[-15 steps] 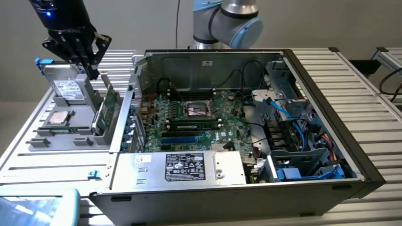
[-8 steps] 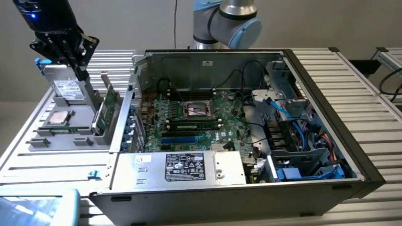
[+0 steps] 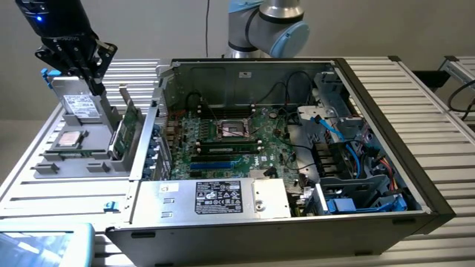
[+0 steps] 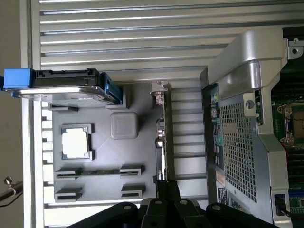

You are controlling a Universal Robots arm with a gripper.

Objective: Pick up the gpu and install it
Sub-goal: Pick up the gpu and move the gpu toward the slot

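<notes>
The gpu is a thin green card standing on edge in the grey holder tray, at the exterior view's left beside the open computer case. In the wrist view the gpu runs as a narrow strip, its metal bracket at the far end. My black gripper hangs in the air above the tray, up and to the exterior view's left of the card. The gripper lines up over the card's near end, shut, with nothing held. Inside the case lies the motherboard with its blue slots.
The grey tray also holds a drive with blue rails, a square chip and a narrow memory stick. A labelled power supply and cables crowd the case. The perforated case wall stands close to the card.
</notes>
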